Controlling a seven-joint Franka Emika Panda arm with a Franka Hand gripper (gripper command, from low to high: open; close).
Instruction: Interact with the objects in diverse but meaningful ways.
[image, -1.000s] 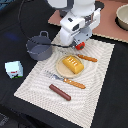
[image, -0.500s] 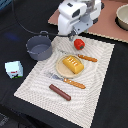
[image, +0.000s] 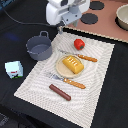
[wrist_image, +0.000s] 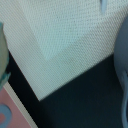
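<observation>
In the exterior view, the grey handled pot (image: 39, 47) stands at the mat's far left corner. The red tomato (image: 79, 44) lies on the mat, to the exterior view's right of the pot. The yellow ridged bread piece (image: 73, 63) lies on the round tan plate (image: 62, 70). The brown sausage (image: 60, 92) lies near the mat's front edge. The white-and-teal milk carton (image: 14, 69) stands off the mat at the left. My gripper (image: 60, 28) hangs above the mat's far edge, between pot and tomato, holding nothing. Its jaws are not clear. The wrist view shows the pot's edge (wrist_image: 122, 50).
A white woven placemat (image: 95, 80) (wrist_image: 65, 35) lies on the dark table (wrist_image: 85, 85). An orange-handled knife (image: 85, 58) and fork (image: 70, 82) flank the plate. A pink toy stove (image: 107, 27) with black burners and a bowl (image: 122, 17) is behind.
My gripper has risen from just above the tomato and moved back, towards the exterior view's left. The objects have not moved.
</observation>
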